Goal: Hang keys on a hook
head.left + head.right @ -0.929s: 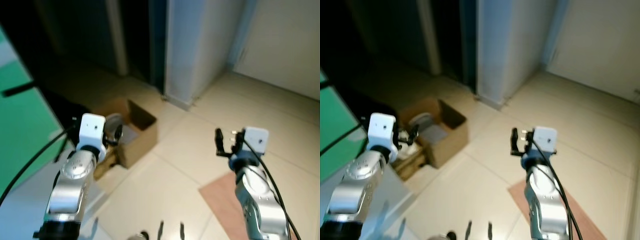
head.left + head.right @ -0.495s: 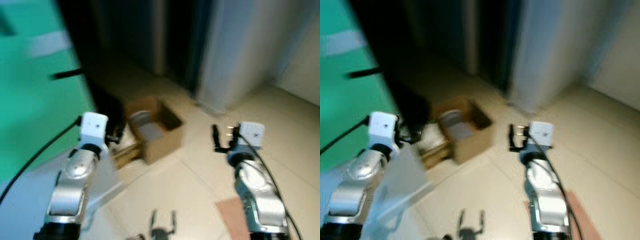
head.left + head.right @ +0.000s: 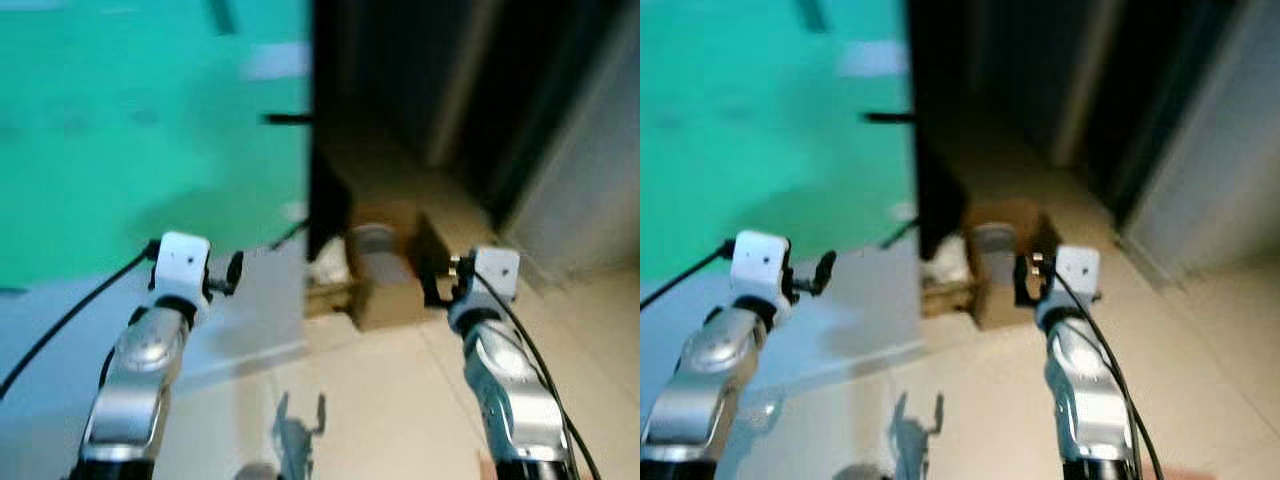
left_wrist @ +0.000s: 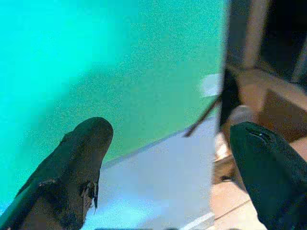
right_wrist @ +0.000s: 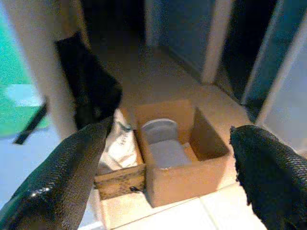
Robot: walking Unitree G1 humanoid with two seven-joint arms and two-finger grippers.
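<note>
**Both arms raised, fingers spread, before a green wall and an open box**

The robot held both silver arms up and forward, bent at the elbow, wrists level with each other. The left gripper (image 3: pixel 233 272), at about 9 o'clock in the head view, had its two black fingers (image 4: pixel 72 172) spread wide apart and holding nothing, aimed toward a green wall (image 3: pixel 150 120) and the pale panel (image 4: pixel 158 182) at its foot. The right gripper (image 3: pixel 1024 281), at about 3 o'clock, likewise had its fingers (image 5: pixel 62 177) well apart and empty, pointing at an open cardboard box (image 5: pixel 182 158) on the tiled floor (image 3: pixel 400 400). A white, rounded object (image 5: pixel 160 130) lay inside the box, and a white bag (image 5: pixel 120 141) sat just beside it on a low wooden piece. A dark doorway (image 3: pixel 420 90) stood at 1 o'clock. The head views were blurred. No keys or hook could be made out.
</note>
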